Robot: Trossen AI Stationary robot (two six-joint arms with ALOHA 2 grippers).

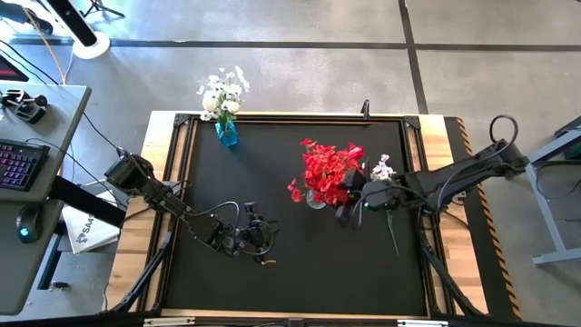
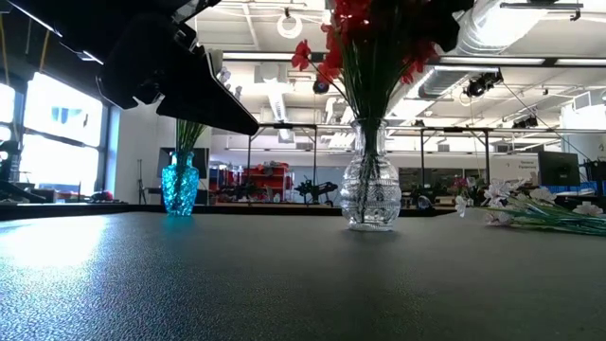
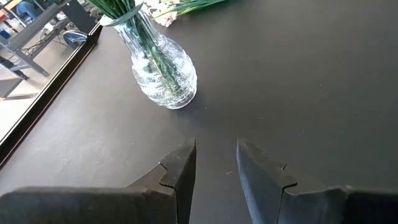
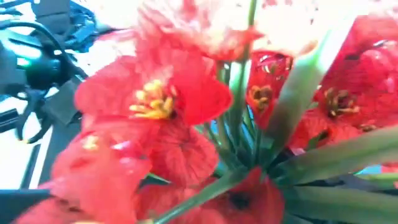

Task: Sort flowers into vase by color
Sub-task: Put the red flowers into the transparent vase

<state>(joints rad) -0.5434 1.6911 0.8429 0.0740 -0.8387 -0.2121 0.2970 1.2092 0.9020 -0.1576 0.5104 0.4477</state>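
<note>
A clear glass vase (image 1: 316,199) (image 2: 369,194) (image 3: 163,68) stands right of the table's middle and holds a bunch of red flowers (image 1: 329,168) (image 4: 180,118). A blue vase (image 1: 226,134) (image 2: 180,186) at the far edge holds white flowers (image 1: 223,91). One white-blossomed sprig (image 1: 385,171) (image 2: 530,206) lies flat on the mat to the right of the clear vase. My right gripper (image 1: 349,212) hangs close against the red bunch on its right side. My left gripper (image 1: 259,238) (image 3: 216,168) is open and empty above the mat, nearer the front, pointing at the clear vase.
The black mat (image 1: 300,272) is bounded by a raised frame and wooden borders (image 1: 136,227). A desk with a keyboard (image 1: 18,163) stands beyond the table's left edge. My left arm (image 2: 170,66) looms at the upper left of the low view.
</note>
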